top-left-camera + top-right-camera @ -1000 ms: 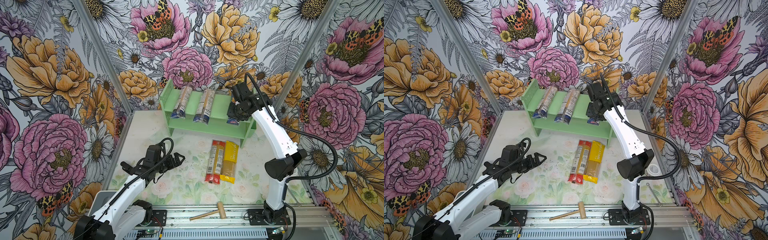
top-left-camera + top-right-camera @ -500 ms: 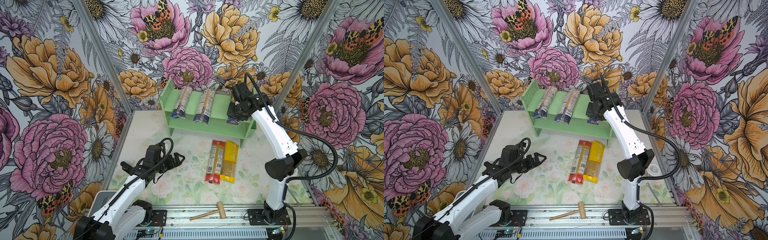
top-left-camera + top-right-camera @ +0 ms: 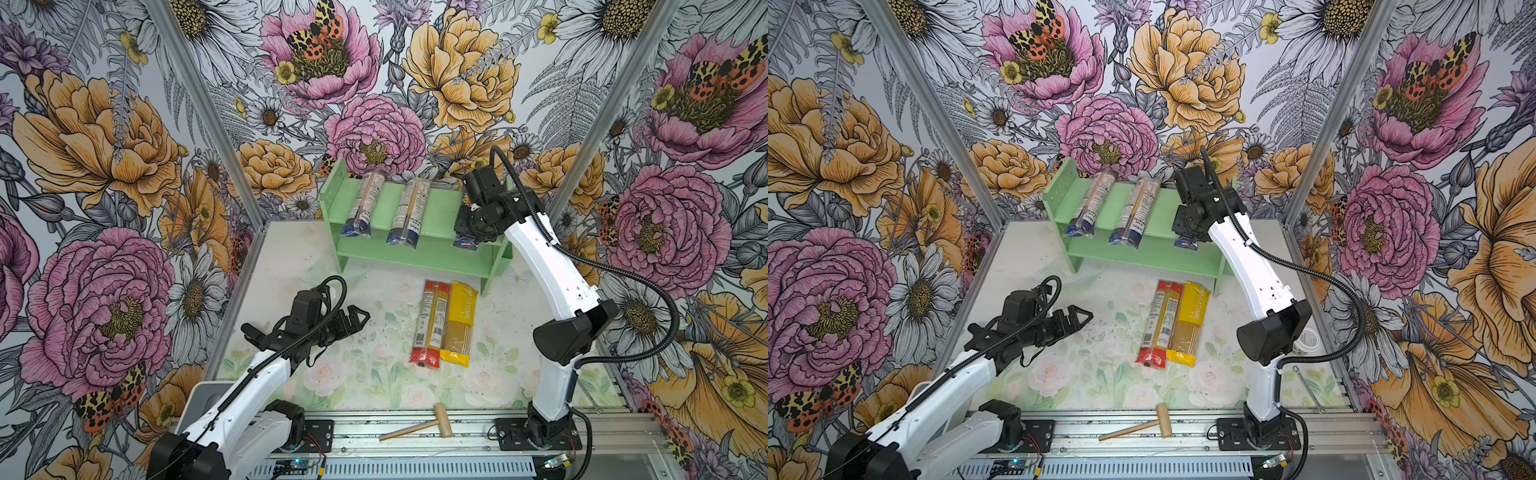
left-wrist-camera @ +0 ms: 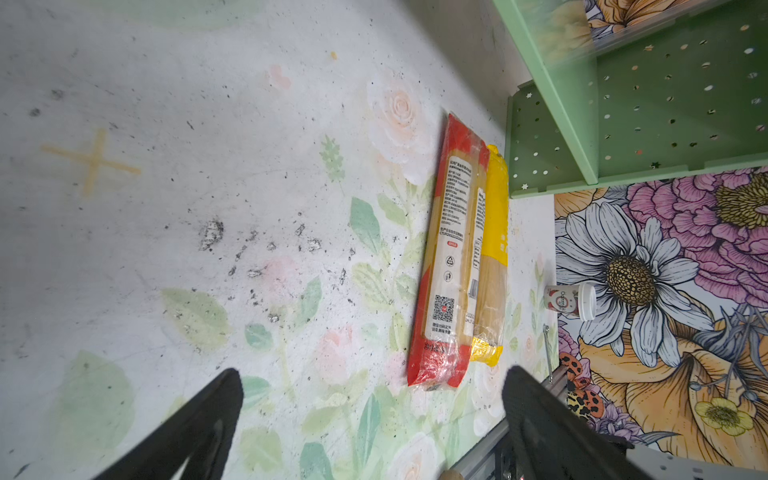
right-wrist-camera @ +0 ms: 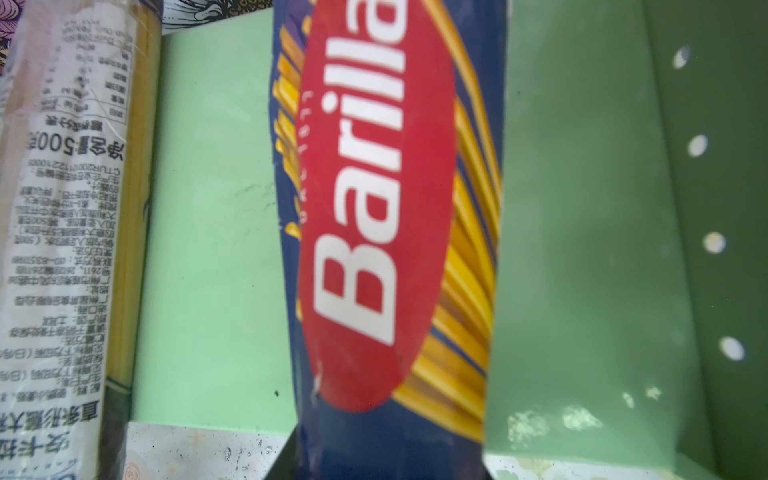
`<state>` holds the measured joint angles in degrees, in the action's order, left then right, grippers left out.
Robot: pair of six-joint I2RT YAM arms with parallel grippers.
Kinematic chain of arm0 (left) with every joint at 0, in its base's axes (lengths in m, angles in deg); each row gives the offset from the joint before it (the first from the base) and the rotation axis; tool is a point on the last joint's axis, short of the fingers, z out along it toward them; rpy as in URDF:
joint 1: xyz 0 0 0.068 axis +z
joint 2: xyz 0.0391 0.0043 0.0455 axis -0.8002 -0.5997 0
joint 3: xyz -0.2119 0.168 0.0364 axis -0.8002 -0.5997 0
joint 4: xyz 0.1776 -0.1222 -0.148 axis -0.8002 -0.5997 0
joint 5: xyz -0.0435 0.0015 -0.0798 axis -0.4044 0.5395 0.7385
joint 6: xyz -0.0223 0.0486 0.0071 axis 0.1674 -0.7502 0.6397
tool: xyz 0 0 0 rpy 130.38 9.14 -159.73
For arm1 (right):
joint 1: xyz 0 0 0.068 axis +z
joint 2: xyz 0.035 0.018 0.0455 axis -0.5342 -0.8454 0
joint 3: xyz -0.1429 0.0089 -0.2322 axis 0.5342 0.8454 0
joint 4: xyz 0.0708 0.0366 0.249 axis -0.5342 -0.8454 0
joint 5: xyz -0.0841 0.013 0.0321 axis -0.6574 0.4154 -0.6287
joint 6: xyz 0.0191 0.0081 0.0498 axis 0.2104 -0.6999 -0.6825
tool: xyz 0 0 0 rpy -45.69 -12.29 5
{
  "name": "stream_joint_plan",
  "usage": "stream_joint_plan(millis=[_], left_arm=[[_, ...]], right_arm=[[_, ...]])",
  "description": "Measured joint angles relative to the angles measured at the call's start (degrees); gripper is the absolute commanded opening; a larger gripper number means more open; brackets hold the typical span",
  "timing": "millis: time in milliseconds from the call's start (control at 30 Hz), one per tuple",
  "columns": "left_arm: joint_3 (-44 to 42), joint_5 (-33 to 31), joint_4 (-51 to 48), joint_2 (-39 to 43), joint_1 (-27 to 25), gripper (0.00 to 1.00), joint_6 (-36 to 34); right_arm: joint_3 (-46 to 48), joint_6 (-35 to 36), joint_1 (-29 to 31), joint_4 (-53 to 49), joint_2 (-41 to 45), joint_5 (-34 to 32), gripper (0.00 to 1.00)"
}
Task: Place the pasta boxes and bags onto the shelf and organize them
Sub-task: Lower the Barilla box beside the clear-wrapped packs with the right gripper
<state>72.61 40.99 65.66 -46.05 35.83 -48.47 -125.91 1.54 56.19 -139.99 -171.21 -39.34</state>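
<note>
The mint-green shelf (image 3: 441, 210) (image 3: 1163, 216) stands at the back of the table. Two clear blue-ended bags (image 3: 363, 203) (image 3: 409, 210) lie across its top tier. My right gripper (image 3: 473, 232) (image 5: 388, 465) is shut on the dark blue Barilla box (image 5: 386, 232), holding it over the right end of that tier, beside the side panel; whether the box rests on the tier I cannot tell. A red-ended bag (image 3: 432, 324) (image 4: 451, 266) and a yellow bag (image 3: 459, 320) (image 4: 494, 249) lie side by side on the table. My left gripper (image 3: 359, 320) (image 4: 370, 399) hovers open to their left, holding nothing.
A small wooden mallet (image 3: 424, 424) lies on the front rail. A little white cup (image 3: 1306, 340) (image 4: 569, 301) and a thin metal tool (image 3: 1306, 388) sit at the table's right edge. The shelf's lower tier (image 3: 415, 255) is bare.
</note>
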Motion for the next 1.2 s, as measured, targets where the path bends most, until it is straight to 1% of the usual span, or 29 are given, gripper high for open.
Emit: stream_joint_plan(millis=[833,1200], left_arm=[[0.0,0.0,-0.02,0.63,0.0,0.99,0.02],[0.0,0.0,0.0,0.63,0.0,0.99,0.02]], right_arm=[[1.09,0.44,-0.26,-1.03,1.16,0.02,0.32],[1.84,1.29,-0.26,-0.68,1.55,0.04,0.37]])
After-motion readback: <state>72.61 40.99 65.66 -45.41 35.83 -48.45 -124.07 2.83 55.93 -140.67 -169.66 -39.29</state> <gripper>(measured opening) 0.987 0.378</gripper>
